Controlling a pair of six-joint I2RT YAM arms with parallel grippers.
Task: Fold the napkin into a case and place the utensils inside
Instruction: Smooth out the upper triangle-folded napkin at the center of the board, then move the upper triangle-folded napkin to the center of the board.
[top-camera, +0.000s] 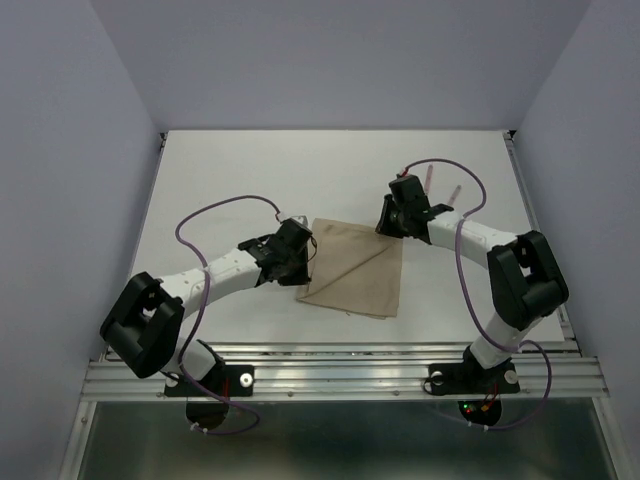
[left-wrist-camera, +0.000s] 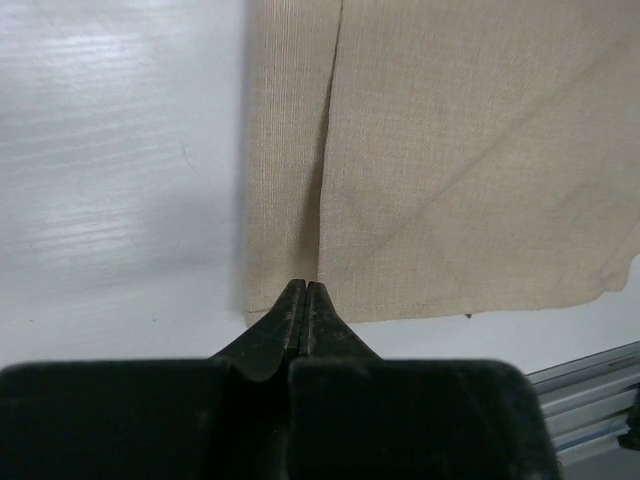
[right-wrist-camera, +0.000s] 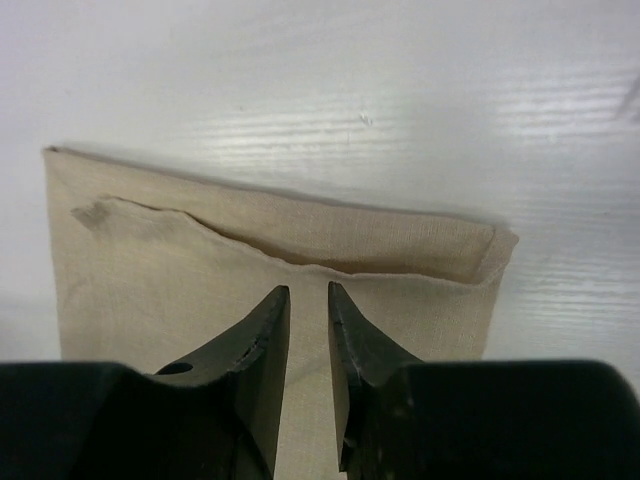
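The tan napkin (top-camera: 355, 270) lies folded into a layered rectangle at the middle of the white table. My left gripper (top-camera: 306, 260) is shut, and its tips (left-wrist-camera: 305, 287) rest at the napkin's (left-wrist-camera: 450, 150) left edge, where a flap's edge runs away from them. No cloth shows between its jaws. My right gripper (top-camera: 386, 228) hovers over the napkin's (right-wrist-camera: 200, 270) far right corner. Its jaws (right-wrist-camera: 308, 292) stand a little apart with nothing between them, just short of the upper layer's loose edge. Two pinkish utensil handles (top-camera: 428, 180) (top-camera: 455, 192) peek out behind the right arm.
A metal rail (top-camera: 340, 365) runs along the table's near edge and also shows in the left wrist view (left-wrist-camera: 590, 385). Pale walls close in the table on the left, right and back. Purple cables (top-camera: 215, 210) loop above both arms.
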